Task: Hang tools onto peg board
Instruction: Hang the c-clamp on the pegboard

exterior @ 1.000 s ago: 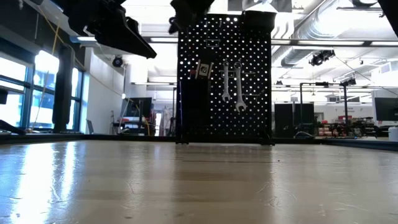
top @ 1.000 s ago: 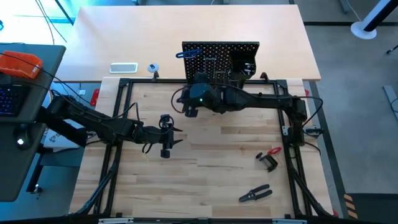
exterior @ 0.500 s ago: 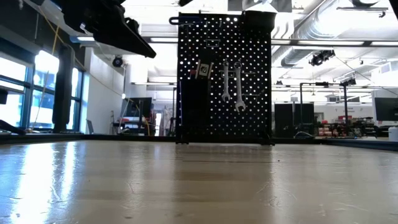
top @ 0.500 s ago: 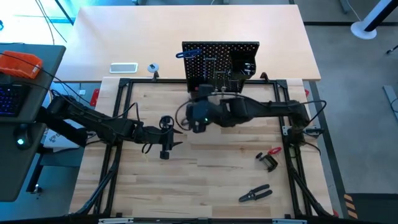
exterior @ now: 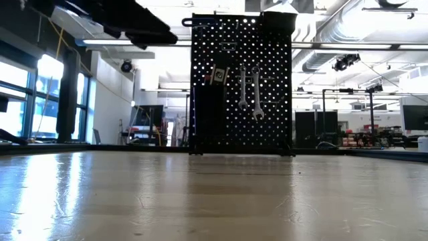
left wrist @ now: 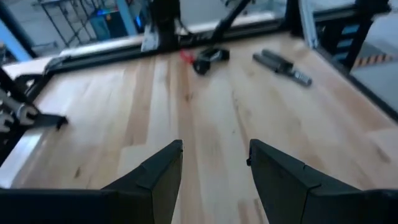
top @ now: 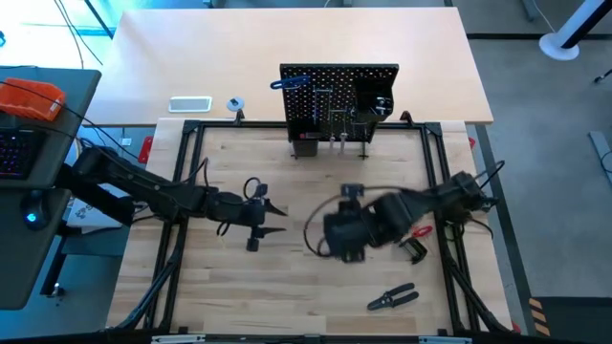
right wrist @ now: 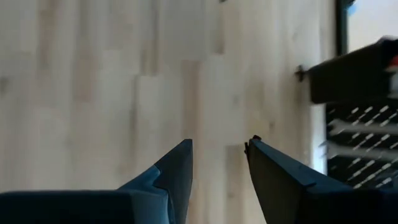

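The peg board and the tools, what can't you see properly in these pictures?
- Peg board, high view: seen from above, so its hung tools blur together.
- Low view: the pliers and red-and-black clamp on the table don't show; they sit outside its frame.
- Right tool: the high view hides its fingers under the arm; only the right wrist view shows them, apart and empty.
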`<act>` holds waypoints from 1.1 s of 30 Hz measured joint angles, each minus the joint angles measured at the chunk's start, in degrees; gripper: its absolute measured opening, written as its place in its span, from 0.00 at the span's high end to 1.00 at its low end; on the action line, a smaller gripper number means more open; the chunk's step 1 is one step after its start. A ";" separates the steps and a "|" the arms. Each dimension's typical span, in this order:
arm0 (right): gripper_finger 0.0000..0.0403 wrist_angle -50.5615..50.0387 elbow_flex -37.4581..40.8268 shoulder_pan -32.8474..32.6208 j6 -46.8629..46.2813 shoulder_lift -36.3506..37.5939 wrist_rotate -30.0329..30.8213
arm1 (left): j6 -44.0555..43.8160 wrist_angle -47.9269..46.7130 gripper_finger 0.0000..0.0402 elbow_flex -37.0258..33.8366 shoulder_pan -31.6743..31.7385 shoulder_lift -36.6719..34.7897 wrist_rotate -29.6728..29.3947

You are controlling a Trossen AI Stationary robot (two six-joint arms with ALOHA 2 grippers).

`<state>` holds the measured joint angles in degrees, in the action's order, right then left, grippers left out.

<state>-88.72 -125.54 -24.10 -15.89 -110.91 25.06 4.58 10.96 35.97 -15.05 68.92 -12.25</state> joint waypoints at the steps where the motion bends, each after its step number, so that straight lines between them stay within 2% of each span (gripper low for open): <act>1: 0.63 -0.64 0.00 -1.38 -2.28 0.00 0.00 | 0.02 2.29 0.56 -0.75 -0.02 0.49 0.35; 9: 0.63 -1.36 1.76 -12.73 -18.68 0.02 2.45 | -0.02 19.40 0.56 -1.49 -0.02 12.32 4.21; 13: 0.63 -1.25 6.96 -17.58 -27.63 0.00 3.14 | -1.25 32.76 0.56 -1.49 -0.02 20.97 7.03; 16: 0.63 -1.30 12.82 -20.59 -35.52 0.00 1.52 | -3.08 39.97 0.56 -0.26 -0.07 27.23 9.00; 25: 0.63 -1.37 31.90 -29.03 -59.42 0.00 -4.69 | -6.95 40.97 0.56 8.64 -1.49 39.48 10.77; 33: 0.63 -0.14 46.40 -35.26 -76.84 0.07 -10.00 | -6.97 41.17 0.56 12.99 -3.31 42.89 10.66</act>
<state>-88.86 -79.14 -59.36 -92.73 -110.84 15.06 -2.39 52.14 48.96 -18.36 111.81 -1.59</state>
